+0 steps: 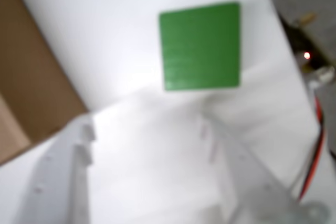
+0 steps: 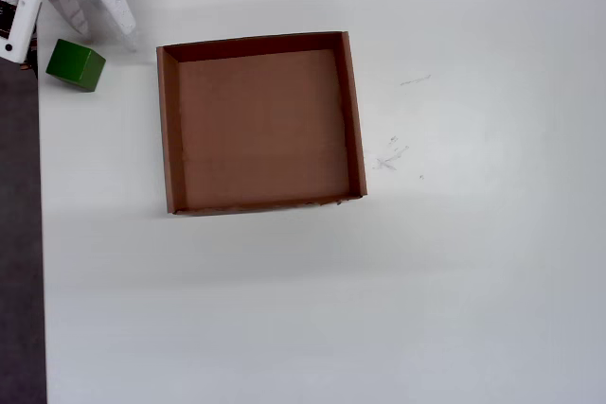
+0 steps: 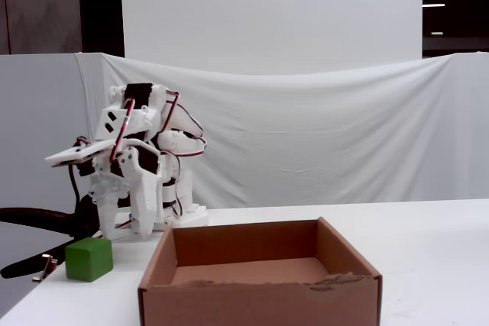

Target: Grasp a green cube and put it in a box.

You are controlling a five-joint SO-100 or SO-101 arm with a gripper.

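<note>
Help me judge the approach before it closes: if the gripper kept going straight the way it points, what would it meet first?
Most likely the green cube, just beyond the open gripper, though depth is unclear.

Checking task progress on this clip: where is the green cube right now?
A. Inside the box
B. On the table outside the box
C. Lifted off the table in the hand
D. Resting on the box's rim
B: in the overhead view the green cube sits on the white table left of the box, apart from it, and the box holds nothing; the open hand is beside the cube, not around it.
</note>
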